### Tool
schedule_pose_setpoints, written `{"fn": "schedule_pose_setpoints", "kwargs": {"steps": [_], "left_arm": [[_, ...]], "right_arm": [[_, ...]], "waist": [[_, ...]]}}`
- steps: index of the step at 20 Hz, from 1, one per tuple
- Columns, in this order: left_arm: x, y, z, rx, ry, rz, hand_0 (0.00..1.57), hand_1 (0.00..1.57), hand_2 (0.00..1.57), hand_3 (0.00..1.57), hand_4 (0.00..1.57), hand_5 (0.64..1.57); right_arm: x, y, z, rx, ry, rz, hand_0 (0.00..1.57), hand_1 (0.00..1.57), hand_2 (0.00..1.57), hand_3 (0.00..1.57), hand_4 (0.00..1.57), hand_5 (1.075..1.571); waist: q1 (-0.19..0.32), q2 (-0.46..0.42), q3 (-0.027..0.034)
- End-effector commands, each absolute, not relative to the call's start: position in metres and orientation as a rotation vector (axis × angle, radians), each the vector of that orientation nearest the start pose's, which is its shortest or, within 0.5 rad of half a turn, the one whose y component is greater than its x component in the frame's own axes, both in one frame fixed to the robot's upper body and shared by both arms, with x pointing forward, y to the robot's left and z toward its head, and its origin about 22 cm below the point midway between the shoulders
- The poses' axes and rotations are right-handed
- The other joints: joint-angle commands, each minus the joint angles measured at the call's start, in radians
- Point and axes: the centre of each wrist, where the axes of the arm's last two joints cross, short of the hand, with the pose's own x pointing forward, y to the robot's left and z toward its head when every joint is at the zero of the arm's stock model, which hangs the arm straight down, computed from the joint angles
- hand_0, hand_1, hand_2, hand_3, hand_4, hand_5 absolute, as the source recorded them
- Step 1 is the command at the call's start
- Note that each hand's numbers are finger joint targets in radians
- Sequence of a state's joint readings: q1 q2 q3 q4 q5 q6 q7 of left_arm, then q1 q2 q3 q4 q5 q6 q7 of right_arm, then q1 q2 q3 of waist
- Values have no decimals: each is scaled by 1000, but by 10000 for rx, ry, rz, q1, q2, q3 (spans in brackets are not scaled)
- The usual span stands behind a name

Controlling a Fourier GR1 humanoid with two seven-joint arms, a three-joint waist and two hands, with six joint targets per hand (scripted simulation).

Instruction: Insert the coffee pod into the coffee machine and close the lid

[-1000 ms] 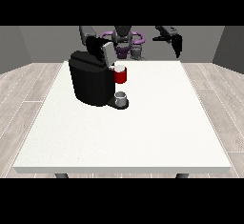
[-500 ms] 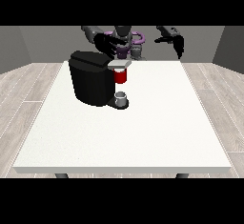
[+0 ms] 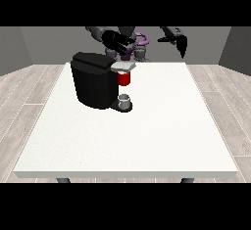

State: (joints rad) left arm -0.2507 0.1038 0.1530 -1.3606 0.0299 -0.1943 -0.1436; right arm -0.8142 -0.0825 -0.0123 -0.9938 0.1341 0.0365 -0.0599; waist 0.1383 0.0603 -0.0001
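The hand at the view's left hovers just above the coffee machine, at its 1 o'clock; whether its fingers hold anything cannot be told. The hand at the view's right hangs over the worktop's far edge at 2 o'clock, fingers pointing downward, holding nothing. A red thing at the machine sits above a grey thing.

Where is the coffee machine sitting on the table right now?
In the front view, the black coffee machine stands on the white table, left of centre toward the robot's edge, with the hand at the view's left just above and behind it.
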Motion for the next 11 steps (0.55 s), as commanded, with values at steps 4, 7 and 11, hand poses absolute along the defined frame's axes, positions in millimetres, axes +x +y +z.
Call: {"fn": "schedule_pose_setpoints", "kwargs": {"steps": [4,7,11], "left_arm": [[296,270,1,-636,-17695,-965,0,0,0,0,192,1571],[278,249,-26,-786,-16589,-1008,0,0,0,0,192,1571],[286,268,-9,-389,-15963,-551,0,0,0,0,192,1571]], "right_arm": [[384,-124,87,2067,-18832,4903,0,0,0,0,259,1571],[352,-123,43,2573,-17709,3503,0,0,0,0,269,1571],[325,-141,9,2795,-16733,2622,0,0,0,0,157,1571]], "waist": [[-721,-254,-1],[-441,-1409,3],[-1255,-1937,5]]}}
